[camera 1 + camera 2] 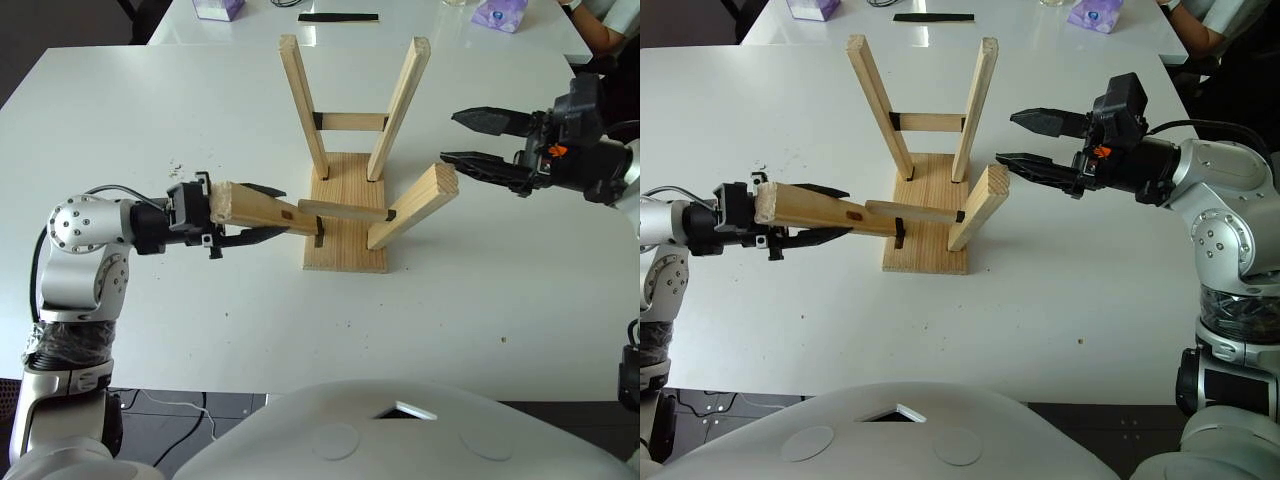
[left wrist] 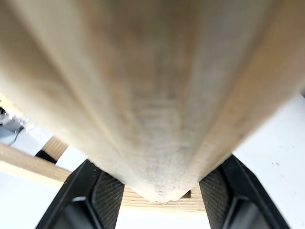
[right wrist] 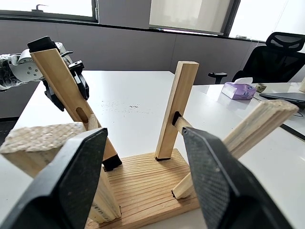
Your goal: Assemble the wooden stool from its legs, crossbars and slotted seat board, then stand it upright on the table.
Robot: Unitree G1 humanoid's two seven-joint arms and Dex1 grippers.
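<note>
At the middle of the surface [image 1: 120, 120], the seat board [image 1: 345, 258] lies flat. The left end effector [image 1: 278, 211] clamps the tilted near-left leg [image 1: 258, 208]. The right end effector [image 1: 450, 136] is spread open just beside the near-right leg [image 1: 412, 208].

So the seat board [image 1: 350, 250] sits on the table [image 1: 150, 120], far-left leg [image 1: 303, 105] and far-right leg [image 1: 398, 105] standing behind near-left leg [image 1: 262, 208] and near-right leg [image 1: 415, 205].

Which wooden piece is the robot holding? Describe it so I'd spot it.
A seat board lies flat on the white table. Its two far legs stand upright; the held leg is the near-left one, leaning outward, clamped in the left gripper.
</note>
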